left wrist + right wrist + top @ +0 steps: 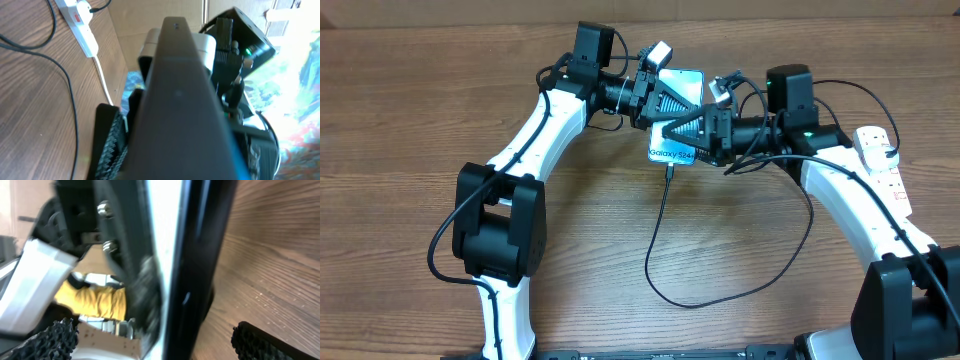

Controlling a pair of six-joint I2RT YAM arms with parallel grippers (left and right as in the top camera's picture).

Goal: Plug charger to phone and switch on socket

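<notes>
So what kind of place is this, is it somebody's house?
Probably a robot lab or test bench, not a home. Two white robot arms stand at a wooden table, working on just a phone.

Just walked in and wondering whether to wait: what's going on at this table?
Both arms meet at the phone near the table's far edge. The left gripper and right gripper have their jaws either side of it, though only the left is clamped. The charger tip sits at the phone's "Galaxy" end, apparently plugged in. Neither gripper is at the socket on the right.
</notes>
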